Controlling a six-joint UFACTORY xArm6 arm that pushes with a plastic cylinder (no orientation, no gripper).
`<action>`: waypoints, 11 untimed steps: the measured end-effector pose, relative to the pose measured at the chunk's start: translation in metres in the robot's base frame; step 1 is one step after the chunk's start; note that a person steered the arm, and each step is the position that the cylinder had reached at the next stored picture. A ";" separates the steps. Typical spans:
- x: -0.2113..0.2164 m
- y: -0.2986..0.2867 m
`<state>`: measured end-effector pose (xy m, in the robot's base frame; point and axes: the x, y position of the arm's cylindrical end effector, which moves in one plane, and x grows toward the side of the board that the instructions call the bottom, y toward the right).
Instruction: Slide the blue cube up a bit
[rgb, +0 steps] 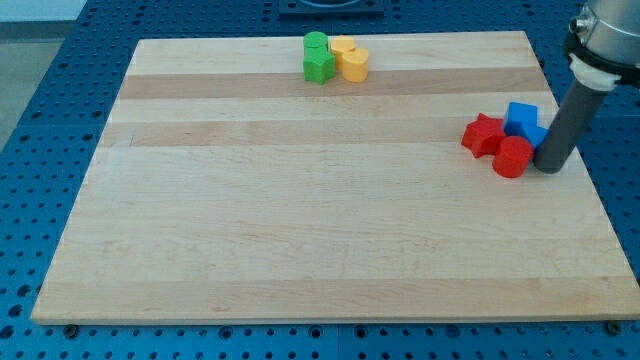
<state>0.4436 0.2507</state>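
The blue cube (521, 118) is seen at 3 o'clock on the wooden board (300, 220), touching a red star block (483, 134) and a red round block (514, 157). My tip (549, 167), a plain rod, is placed at the cube's 5 o'clock, just beside it.

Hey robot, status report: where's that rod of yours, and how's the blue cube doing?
My tip down at the cluster's right edge, beside the red cylinder. Blue cube just up-left of it, packed with the red star. Nothing above the cube.
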 end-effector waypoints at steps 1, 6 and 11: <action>-0.014 0.000; -0.078 0.000; -0.125 -0.036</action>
